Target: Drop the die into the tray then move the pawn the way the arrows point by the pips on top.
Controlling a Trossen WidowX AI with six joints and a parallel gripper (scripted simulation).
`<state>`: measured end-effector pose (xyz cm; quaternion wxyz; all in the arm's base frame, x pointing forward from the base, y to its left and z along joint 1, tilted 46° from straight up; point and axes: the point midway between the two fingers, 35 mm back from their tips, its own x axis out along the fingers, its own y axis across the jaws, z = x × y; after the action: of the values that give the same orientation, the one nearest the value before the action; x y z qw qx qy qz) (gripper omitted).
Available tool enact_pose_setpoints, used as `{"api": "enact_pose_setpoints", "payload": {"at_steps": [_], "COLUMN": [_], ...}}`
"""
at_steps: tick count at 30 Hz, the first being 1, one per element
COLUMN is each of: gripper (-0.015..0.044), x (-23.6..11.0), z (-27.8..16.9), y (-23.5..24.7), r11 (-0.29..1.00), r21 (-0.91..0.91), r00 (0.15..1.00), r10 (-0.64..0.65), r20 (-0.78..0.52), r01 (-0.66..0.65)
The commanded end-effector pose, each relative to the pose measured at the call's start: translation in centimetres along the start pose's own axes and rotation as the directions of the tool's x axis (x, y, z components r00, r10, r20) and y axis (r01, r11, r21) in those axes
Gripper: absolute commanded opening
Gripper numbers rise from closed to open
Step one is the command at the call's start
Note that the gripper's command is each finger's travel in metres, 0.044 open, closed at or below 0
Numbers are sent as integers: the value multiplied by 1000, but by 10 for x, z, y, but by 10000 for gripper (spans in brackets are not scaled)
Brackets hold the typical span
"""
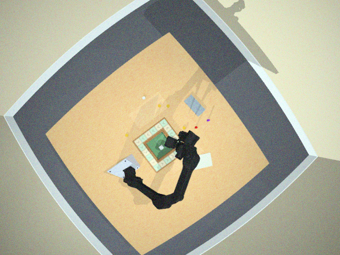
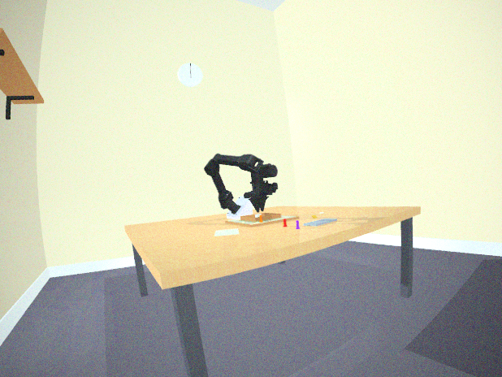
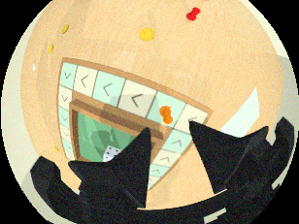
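The orange pawn (image 2: 261, 218) (image 3: 166, 114) stands on a mint square beside a corner of the board (image 1: 141, 147) (image 2: 244, 222) (image 3: 108, 87); the arm mostly hides it in the top view. Arrows on its row lead away from that corner. The white die (image 1: 161, 147) (image 3: 111, 153) lies on the green floor of the dice tray (image 1: 151, 153) (image 3: 116, 112). A finger partly covers it in the wrist view, and I cannot read its top pips surely. My gripper (image 2: 260, 210) (image 3: 169, 126) is partly open and empty, pointing down above the pawn's side of the board, with the pawn showing between and beyond the fingertips.
A red pawn (image 1: 196, 127) (image 2: 285, 223) (image 3: 193, 14) and a purple pawn (image 1: 208, 120) (image 2: 297, 224) stand outside the board. A yellow disc (image 1: 184, 127) (image 3: 147, 34) lies near the board's edge. A blue-grey strip (image 1: 195, 105), a pale card (image 1: 206, 161) and a white wedge (image 1: 118, 168) are around it.
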<state>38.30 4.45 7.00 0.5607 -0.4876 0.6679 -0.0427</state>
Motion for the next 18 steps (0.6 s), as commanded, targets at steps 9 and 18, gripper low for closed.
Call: {"api": "enact_pose_setpoints", "payload": {"at_steps": [9,18], "gripper": [200,200], "x": [19,34], "z": [0,0], "y": [0,0], "r11": [1000,1000], "r21": [-7,-7], "r00": [1000,1000], "r10": [-5,-5], "r20": [-2,-2], "r01": [4,5]}}
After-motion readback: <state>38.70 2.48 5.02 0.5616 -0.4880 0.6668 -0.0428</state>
